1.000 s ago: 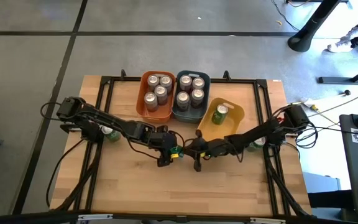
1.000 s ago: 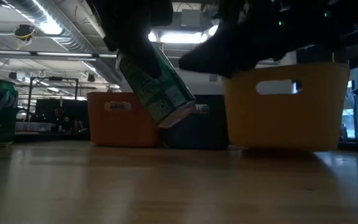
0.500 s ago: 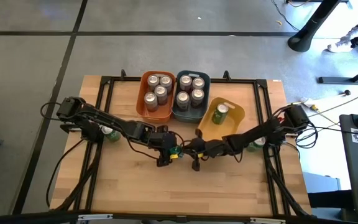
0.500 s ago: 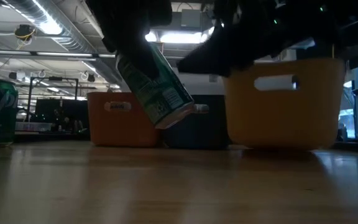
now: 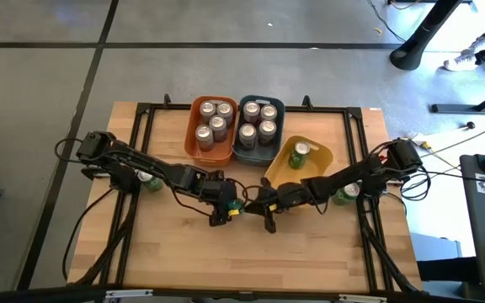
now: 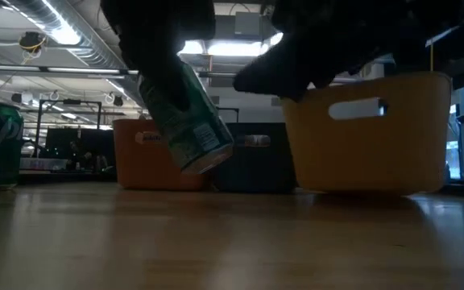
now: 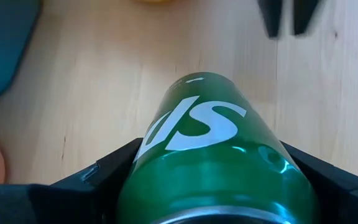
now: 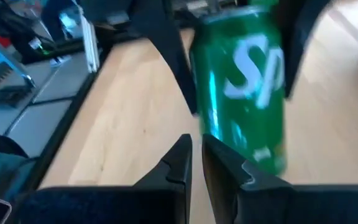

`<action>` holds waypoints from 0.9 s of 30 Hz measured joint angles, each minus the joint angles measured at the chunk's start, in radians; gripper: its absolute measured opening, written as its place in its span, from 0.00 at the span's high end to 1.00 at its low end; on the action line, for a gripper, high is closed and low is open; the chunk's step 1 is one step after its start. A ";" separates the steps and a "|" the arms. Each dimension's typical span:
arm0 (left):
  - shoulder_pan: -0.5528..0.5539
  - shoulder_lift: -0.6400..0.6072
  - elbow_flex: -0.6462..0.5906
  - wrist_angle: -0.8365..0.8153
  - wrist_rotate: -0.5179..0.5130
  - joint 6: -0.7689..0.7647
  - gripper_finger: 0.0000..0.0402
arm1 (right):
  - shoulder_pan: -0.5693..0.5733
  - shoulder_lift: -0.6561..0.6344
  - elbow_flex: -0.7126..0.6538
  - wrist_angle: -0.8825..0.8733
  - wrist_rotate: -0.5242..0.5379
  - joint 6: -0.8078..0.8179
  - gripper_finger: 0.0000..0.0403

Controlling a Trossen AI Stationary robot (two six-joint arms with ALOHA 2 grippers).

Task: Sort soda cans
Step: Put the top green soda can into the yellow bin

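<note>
Since a second ago the green cylindrical metal soda can (image 6: 185, 122) has been drifting a little leftward in the low view and hanging slightly lower, and the right arm has been staying close to it. The left gripper (image 5: 222, 199) is clamping this can across its body, holding it tilted and clear of the pale wooden table (image 5: 310, 252), near the table's middle. The right gripper (image 8: 196, 163) is hovering just beside the can with its fingers pressed together, gripping nothing.

The yellow plastic bin (image 6: 366, 133), already holding one green can (image 5: 300, 151), is standing behind and to the right; the orange plastic bin (image 5: 212, 130) and the grey-blue plastic bin (image 5: 258, 130) are each holding four cans. Two more green cans are waiting at the table's left (image 5: 149, 179) and right (image 5: 344, 193) edges.

If a handover is intended, the right fingers should be spreading before closing in, and the left should be holding firm until the second grip is secure; the tilt risks a slip.
</note>
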 joint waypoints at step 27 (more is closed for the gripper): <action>-0.004 0.000 -0.013 -0.014 -0.012 -0.001 0.26 | -0.031 -0.121 -0.002 -0.027 0.011 -0.047 0.91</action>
